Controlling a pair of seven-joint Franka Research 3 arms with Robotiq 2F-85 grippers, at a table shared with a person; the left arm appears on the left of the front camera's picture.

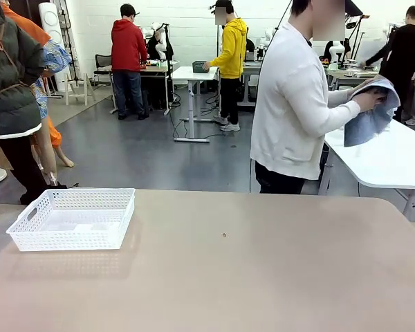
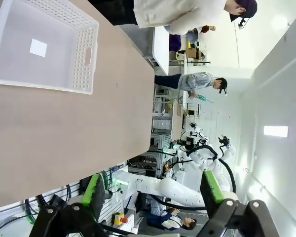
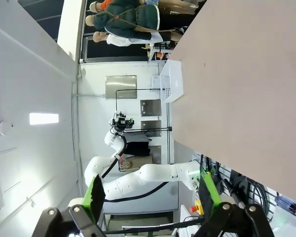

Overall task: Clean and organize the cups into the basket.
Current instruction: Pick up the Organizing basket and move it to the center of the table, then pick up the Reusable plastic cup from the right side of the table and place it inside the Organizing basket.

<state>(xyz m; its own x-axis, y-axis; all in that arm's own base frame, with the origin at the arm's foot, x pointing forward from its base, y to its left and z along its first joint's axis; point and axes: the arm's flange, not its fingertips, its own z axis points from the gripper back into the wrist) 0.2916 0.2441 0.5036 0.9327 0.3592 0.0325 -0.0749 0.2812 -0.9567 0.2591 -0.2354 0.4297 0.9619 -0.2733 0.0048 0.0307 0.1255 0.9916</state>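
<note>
The white lattice basket (image 1: pixel 72 218) stands empty on the tan table (image 1: pixel 263 277) at its left side. The left wrist view shows the basket (image 2: pixel 44 47) from above, with a small white label on its floor. In the right wrist view the basket (image 3: pixel 171 81) is small and far off. My left gripper (image 2: pixel 153 185) is held off the table's near edge, open, with nothing between its green-padded fingers (image 2: pixel 94 190). My right gripper (image 3: pixel 152 190) is open too and holds nothing. The cups are out of view.
A person in a white top (image 1: pixel 290 104) stands at the table's far side, turned to the right, with both hands in a blue-grey cloth (image 1: pixel 370 114). A white table (image 1: pixel 394 159) lies behind at the right. A small dark speck (image 1: pixel 224 235) marks the tabletop.
</note>
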